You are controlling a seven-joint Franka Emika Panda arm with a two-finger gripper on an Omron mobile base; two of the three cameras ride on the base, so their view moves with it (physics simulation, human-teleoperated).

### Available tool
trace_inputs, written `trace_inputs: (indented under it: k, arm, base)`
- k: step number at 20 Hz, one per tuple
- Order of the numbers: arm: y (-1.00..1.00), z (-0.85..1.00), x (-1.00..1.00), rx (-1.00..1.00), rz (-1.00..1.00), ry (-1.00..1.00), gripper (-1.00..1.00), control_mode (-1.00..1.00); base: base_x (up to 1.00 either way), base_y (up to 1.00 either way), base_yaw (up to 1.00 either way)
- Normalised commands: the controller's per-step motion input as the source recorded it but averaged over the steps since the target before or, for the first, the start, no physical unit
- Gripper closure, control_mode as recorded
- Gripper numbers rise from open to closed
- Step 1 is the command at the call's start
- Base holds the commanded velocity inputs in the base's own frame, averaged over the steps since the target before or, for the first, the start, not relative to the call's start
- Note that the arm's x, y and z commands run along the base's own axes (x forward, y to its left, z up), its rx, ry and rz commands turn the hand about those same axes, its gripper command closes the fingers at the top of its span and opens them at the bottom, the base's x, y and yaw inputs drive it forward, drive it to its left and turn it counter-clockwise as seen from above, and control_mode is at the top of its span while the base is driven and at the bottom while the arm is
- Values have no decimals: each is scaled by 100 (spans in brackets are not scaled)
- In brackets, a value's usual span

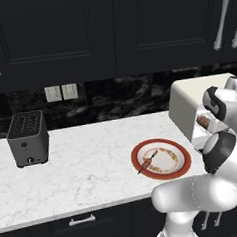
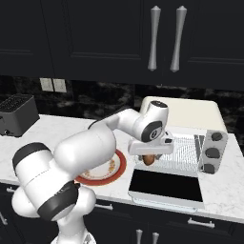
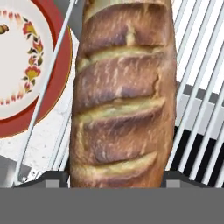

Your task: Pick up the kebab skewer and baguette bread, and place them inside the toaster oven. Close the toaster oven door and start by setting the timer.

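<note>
The gripper point(image 2: 148, 153) grasps the baguette bread point(image 3: 122, 96) over the left edge of the wire rack point(image 2: 183, 151) of the toaster oven point(image 2: 190, 116), so released there it may roll off onto the counter point(image 1: 88, 162).

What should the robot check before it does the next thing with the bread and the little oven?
1. Oven door open: ok, it lies folded down flat in front.
2. Bread over the wire rack: ok, the loaf sits at the rack's front left part.
3. Gripper holding the bread: cannot tell, the fingertips flank the loaf's end, but contact is not clear.
4. Bread fully resting on the rack: cannot tell from these angles.
5. Skewer ready to fetch: ok, it lies on the red-rimmed plate on the counter.
6. Skewer in the oven: not ok, not yet done.
</note>
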Motion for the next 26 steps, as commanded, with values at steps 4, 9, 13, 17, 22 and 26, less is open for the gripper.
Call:
trace_inputs:
  k: [4,9,13,17,22,26]
  arm:
    - [0,13,-22,0,0,-7,-100,-100]
    - [5,54,-64,0,0,-13,-100,-100]
    - [58,37,-86,0,0,-6,-100,-100]
    - [100,1,-95,0,-12,-3,-100,-100]
    - [100,5,-26,0,-24,0,-100,-100]
    - [100,9,18,0,-19,0,-100,-100]
  base:
    - [0,0,0]
    - [0,0,0]
    - [0,0,0]
    - [0,0,0]
    - [0,0,0]
    - [0,0,0]
